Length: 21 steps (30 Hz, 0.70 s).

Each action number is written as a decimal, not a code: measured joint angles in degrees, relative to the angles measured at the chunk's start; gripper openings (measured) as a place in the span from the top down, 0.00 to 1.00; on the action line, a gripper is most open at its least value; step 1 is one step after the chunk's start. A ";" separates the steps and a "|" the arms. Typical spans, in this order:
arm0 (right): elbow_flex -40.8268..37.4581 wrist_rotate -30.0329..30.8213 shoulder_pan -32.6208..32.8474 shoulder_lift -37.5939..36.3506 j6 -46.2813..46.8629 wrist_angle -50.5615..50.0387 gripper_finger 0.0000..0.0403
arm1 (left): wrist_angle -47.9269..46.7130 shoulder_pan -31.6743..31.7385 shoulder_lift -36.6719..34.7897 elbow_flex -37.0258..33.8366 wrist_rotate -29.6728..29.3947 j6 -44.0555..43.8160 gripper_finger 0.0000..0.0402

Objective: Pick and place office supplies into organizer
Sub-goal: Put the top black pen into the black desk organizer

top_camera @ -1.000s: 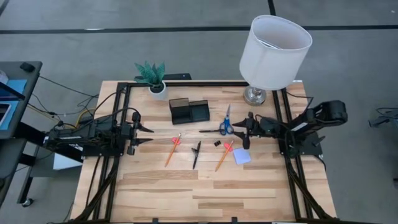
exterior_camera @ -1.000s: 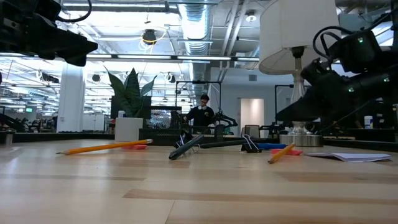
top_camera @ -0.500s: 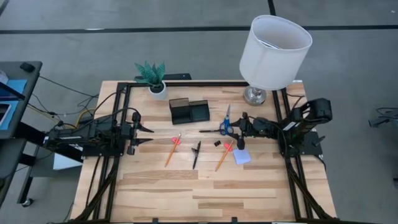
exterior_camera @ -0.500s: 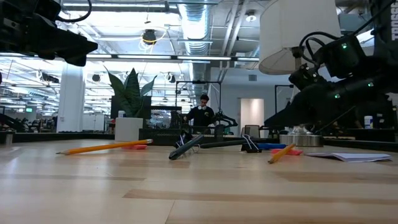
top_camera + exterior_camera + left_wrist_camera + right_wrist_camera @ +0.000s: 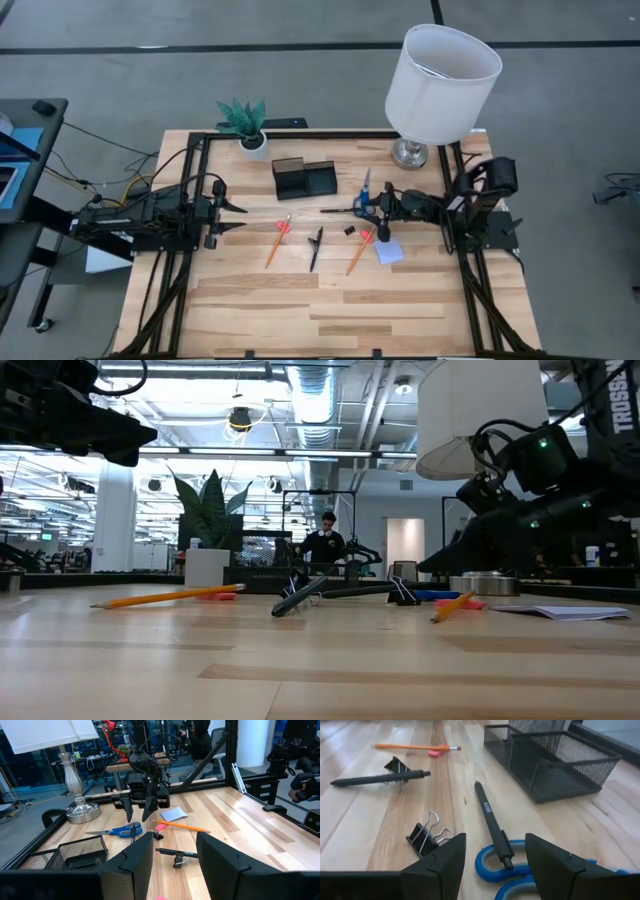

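Observation:
The black mesh organizer (image 5: 305,178) stands at the table's far middle. Blue-handled scissors (image 5: 364,195) lie to its right, with a black pen (image 5: 490,815) resting its end on their handles (image 5: 520,875). A small black clip (image 5: 427,837) lies beside them. A second black pen (image 5: 316,247), two orange pencils (image 5: 277,241) (image 5: 360,250), pink erasers (image 5: 285,228) and a pale blue note pad (image 5: 388,252) lie on the wood. My right gripper (image 5: 495,865) is open, above the scissors' handles (image 5: 378,212). My left gripper (image 5: 243,218) is open and empty at the left.
A white lamp (image 5: 440,85) stands at the far right, its metal base (image 5: 408,152) just behind the scissors. A potted plant (image 5: 247,128) stands at the far left. A black frame (image 5: 460,200) borders the table. Bare wood lies toward the near edge.
My right gripper has moved toward the table's left edge, from beside the note pad to over the scissors' handles and the pen's end, staying open. The supplies have not moved.

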 joint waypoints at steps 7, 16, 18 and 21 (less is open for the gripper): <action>0.00 -0.21 0.00 2.85 -0.11 3.91 0.52 | 0.00 0.00 0.01 0.00 0.00 -0.29 0.64; -0.02 -1.42 -0.26 3.24 0.11 4.14 0.52 | 0.00 0.00 0.01 0.00 0.01 -0.35 0.64; -0.02 -1.42 -0.24 3.24 0.11 4.14 0.52 | 0.00 0.00 0.02 0.00 0.00 -0.37 0.64; 0.01 -1.42 -0.24 3.24 0.40 4.14 0.52 | 0.00 0.00 0.02 0.00 0.00 -0.37 0.64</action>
